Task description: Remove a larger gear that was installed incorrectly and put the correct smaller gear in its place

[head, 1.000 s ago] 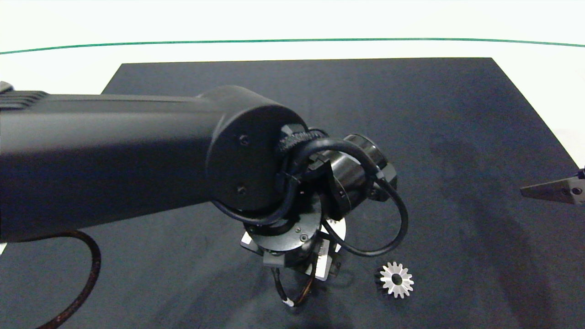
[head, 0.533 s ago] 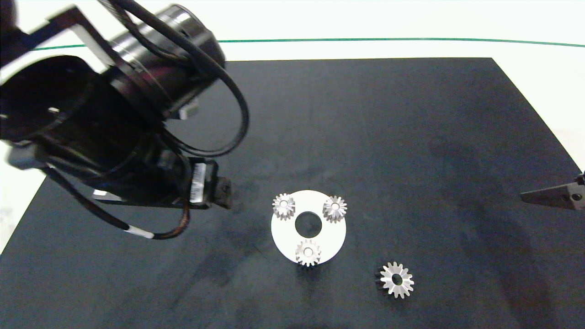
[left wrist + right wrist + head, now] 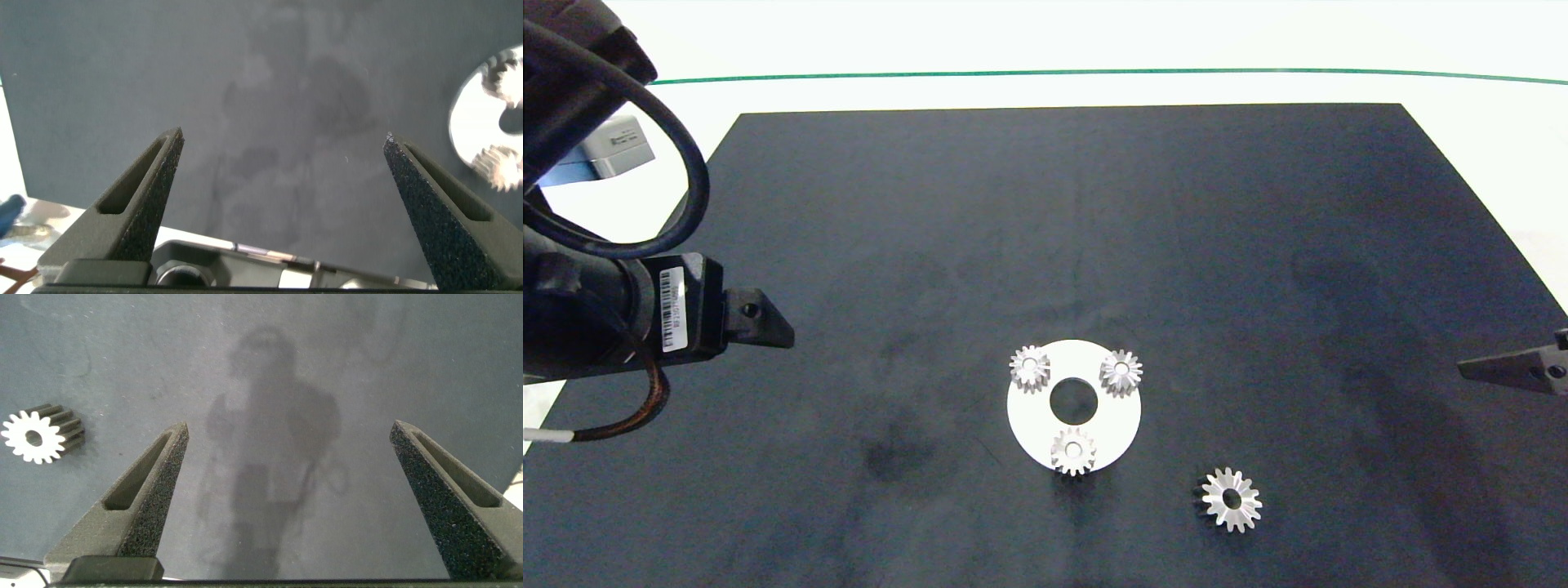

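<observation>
Bright overhead light, soft shadows

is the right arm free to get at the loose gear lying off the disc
Probably yes: the larger gear lies alone on the mat, clear of the white disc, and the open right end effector has bare mat between.

The head camera looks steeply down from above the near edge, covering most of the black mat (image 3: pixel 1094 229) on the white surface (image 3: pixel 1045 41). The left wrist camera sits low over the mat's left side, facing steeply down between its open claw (image 3: pixel 282 143); it shares the white disc (image 3: pixel 470 122) with the head view (image 3: pixel 1029 416). The right wrist camera faces steeply down on the right side through its open claw (image 3: pixel 286 433), sharing the larger gear (image 3: pixel 34 437) lying loose near the disc (image 3: pixel 1232 499).
</observation>
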Robot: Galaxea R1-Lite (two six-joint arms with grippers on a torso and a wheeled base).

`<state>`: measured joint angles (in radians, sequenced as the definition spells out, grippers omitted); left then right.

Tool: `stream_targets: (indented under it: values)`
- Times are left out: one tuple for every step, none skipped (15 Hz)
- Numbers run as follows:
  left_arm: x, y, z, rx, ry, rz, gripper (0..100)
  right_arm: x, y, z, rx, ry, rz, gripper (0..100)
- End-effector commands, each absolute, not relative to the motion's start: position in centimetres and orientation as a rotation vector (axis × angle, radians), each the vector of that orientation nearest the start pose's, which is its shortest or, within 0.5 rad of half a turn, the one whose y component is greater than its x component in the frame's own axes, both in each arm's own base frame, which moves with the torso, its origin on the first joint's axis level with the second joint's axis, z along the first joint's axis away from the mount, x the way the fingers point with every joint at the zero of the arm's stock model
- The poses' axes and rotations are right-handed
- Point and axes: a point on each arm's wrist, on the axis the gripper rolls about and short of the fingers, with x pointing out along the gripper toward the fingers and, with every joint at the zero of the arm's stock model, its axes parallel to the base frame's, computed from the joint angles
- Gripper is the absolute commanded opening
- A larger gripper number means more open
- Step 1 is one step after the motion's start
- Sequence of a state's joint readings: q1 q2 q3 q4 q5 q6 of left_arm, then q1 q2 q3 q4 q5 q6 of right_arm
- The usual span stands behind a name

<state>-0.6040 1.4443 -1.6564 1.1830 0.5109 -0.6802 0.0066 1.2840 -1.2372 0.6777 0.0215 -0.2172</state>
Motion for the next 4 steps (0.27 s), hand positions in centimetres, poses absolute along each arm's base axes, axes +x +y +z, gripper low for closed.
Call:
stream_targets:
  values:
    - [14.78,-7.75,33.02,-0.152,0.758,0.225,100,16.92,0.15,28.68,-0.202,0.721,0.103,100]
    - [14.77,-7.71,32.96,-0.151,0.759,0.227,100,16.93,0.15,28.7,-0.2,0.72,0.104,100]
    - [14.66,-7.64,32.9,-0.15,0.76,0.227,100,16.95,0.16,28.84,-0.195,0.712,0.103,100]
    - [14.49,-7.57,32.98,-0.154,0.755,0.226,100,16.91,0.07,28.78,-0.194,0.714,0.098,100]
